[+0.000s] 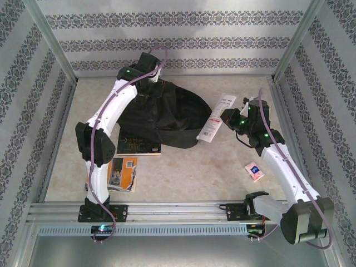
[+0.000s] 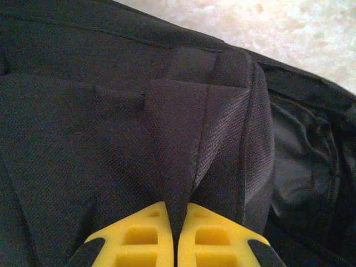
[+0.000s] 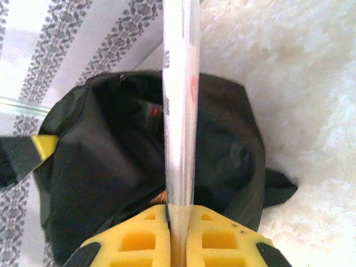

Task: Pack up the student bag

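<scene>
Currently, the insertion step is in hand. The student bag (image 1: pixel 172 117) lies at the centre of the desk (image 1: pixel 194 178), towards the far wall, between the two arms. The left end effector (image 2: pixel 177 219) is closed narrow on a raised fold of fabric (image 2: pixel 183 139) at the bag's far-left side, which appears to lift the rim of the opening. The right end effector (image 3: pixel 178 214) is clamped on a flat white package (image 3: pixel 179 83) with red print, held edge-on over the dark mouth of the bag (image 3: pixel 139 111). Seen from above, the package's near end sits at the bag's right edge.

Judge the next move as follows: advance the package into the mouth along its own plane, and release only once most of it is inside. Hold the fold taut so the opening does not collapse. The soft rim may catch the leading edge, so expect the package to buckle or ride over the top of the bag.

Note the other items. A book (image 1: pixel 139 148) lies partly under the bag's near-left edge. An orange and black booklet (image 1: pixel 119 172) lies nearer the bases, partly hidden by the left arm. A small pink and white packet (image 1: pixel 255 171) lies just beside the right arm. None of these blocks the path to the mouth.
</scene>
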### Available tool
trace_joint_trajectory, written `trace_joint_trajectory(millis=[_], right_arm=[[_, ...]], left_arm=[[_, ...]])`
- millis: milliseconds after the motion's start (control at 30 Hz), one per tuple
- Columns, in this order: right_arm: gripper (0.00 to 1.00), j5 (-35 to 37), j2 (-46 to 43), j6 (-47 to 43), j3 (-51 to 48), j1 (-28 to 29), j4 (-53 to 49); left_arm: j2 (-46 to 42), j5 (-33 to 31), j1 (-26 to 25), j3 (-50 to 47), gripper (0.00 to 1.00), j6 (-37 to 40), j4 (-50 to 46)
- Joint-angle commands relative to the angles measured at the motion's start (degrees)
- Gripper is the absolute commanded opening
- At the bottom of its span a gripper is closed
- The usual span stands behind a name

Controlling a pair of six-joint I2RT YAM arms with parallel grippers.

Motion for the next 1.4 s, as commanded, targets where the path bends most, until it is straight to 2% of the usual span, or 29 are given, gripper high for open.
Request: trace_joint_trajectory(millis=[0,133,233,333,500,633,767,867,967,1000,1067,1200,1367], right_arm=[[0.02,2.8,2.1,2.5,2.0,-0.8,3.3],[0.01,1.1,6.4,4.7,3.7,-0.9,5.6],[0.02,-0.9,7.6,7.0,3.8,-0.3,8.5],[0.02,2.2,6.4,2.9,5.1,1.6,5.3],[0.03,7.9,1.8,-5.2,3.9,4.0,0.4],[0.04,7.1,1.7,-8.2,2.4,5.5,-0.3],[0.06,4.8,4.2,-7.1,3.4,8.5,1.7],[0.07,4.4,6.4,-4.2,5.3,11.6,3.5],[0.07,2.1,8.3,2.8,5.5,12.1,8.8],[0.06,2.0,8.5,5.2,5.3,12.0,10.8],[0.06,2.2,8.5,9.2,4.4,11.8,14.9],[0.05,4.4,7.2,14.6,2.2,10.9,22.3],[0.05,2.4,8.5,19.1,1.3,10.6,30.1]], left_arm=[[-4.2,7.3,-0.2,0.2,0.0,-2.5,3.1],[-6.0,10.4,-0.2,-0.8,0.0,-3.1,3.1],[-7.5,10.5,-0.2,-1.7,0.0,-3.2,3.3],[-9.4,11.7,0.6,-2.6,0.0,-4.4,4.6],[-13.1,20.2,3.3,-7.3,0.0,-10.4,11.1],[-14.6,30.0,5.7,-12.6,0.0,-18.3,19.4],[-15.3,35.5,6.1,-17.8,0.0,-24.1,26.8],[-15.6,36.1,6.2,-21.0,0.0,-26.0,29.6],[-15.8,36.2,6.0,-24.4,0.0,-25.7,30.1],[-15.9,35.8,6.0,-25.3,0.03,-24.7,29.0],[-16.2,33.3,5.9,-26.6,0.16,-21.7,25.7],[-17.9,27.0,5.7,-27.9,0.45,-15.4,18.7],[-19.9,16.9,2.7,-24.4,0.65,-8.3,10.2]])
